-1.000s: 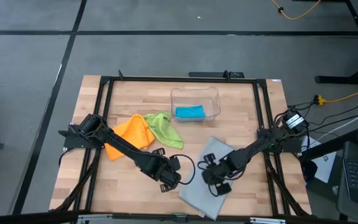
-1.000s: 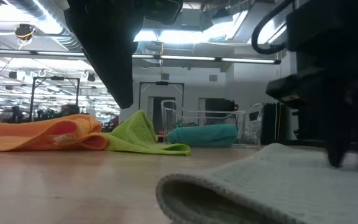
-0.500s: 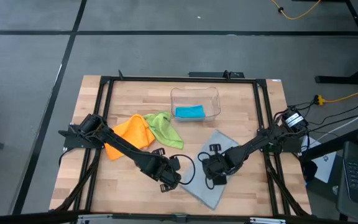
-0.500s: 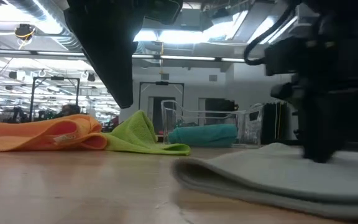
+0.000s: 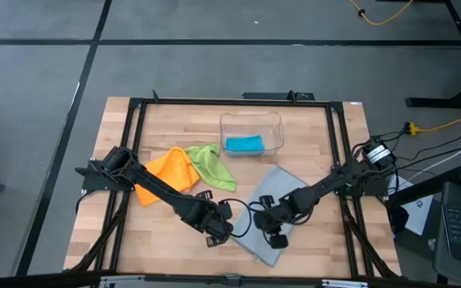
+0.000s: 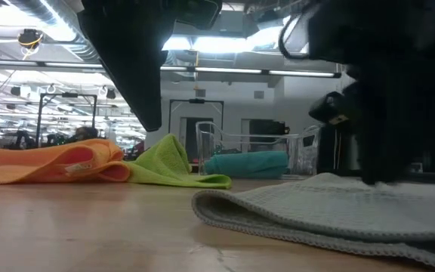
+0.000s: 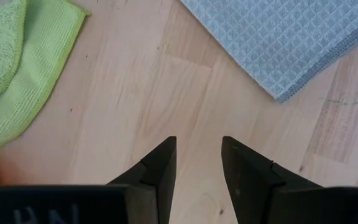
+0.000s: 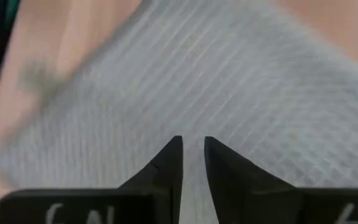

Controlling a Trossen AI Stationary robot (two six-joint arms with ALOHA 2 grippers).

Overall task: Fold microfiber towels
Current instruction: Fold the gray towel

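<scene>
High view: the pale grey-blue waffle-weave microfiber towel (image 5: 272, 214) lies on the light wooden bench (image 5: 158, 128) toward its front edge, right of centre. Compared with a second ago it sits about as wide but shifted toward the back of the bench — the right gripper (image 5: 273, 226) has slid the whole of it, so no new fold looks to be under way. The left gripper (image 5: 218, 230) waits just beside the towel's left edge, unmoved. The crumpled orange microfiber towel (image 5: 166, 172) and lime green microfiber towel (image 5: 211, 166) lie touching, left of centre; a folded teal blue microfiber towel (image 5: 243, 144) rests inside the clear plastic bin (image 5: 251, 120) at the back.

Low view: the grey towel (image 6: 331, 215) now shows a rounded doubled edge facing the camera, lying flatter than a second ago. The right arm stands over its far part.

Left wrist view: the left gripper (image 7: 199, 158) has its fingers (image 7: 161, 168) moderately apart with nothing between them, over bare wood; a hemmed corner of the grey towel (image 7: 278, 37) lies ahead, apart from them.

Right wrist view: the right gripper (image 8: 193, 155) points down onto the grey weave (image 8: 229, 81) with fingers narrow — having closed in over the last second. Whether they pinch cloth I cannot tell.
</scene>
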